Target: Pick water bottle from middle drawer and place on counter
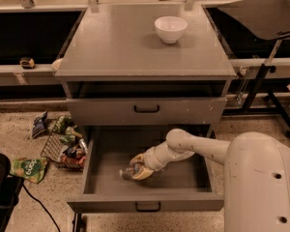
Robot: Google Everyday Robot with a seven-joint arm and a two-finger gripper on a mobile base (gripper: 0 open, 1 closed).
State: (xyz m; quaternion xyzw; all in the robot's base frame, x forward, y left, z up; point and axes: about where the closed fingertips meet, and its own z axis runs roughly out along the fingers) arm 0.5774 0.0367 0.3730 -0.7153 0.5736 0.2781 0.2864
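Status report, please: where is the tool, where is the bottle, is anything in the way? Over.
Tool in open drawer, at bottle. Bottle on drawer floor. Bowl on counter, at back.

No legible text, labels or numbers.

- Dim, warm light falls from overhead on the grey surface (116,47), leaving a soft sheen.
- The white bowl (170,29) is the brightest spot and casts a faint shadow beside it.
- The pincer (137,170) sits low in the open drawer (111,153), whose back lies in shade.
- The benches (34,37) behind fall almost to black.
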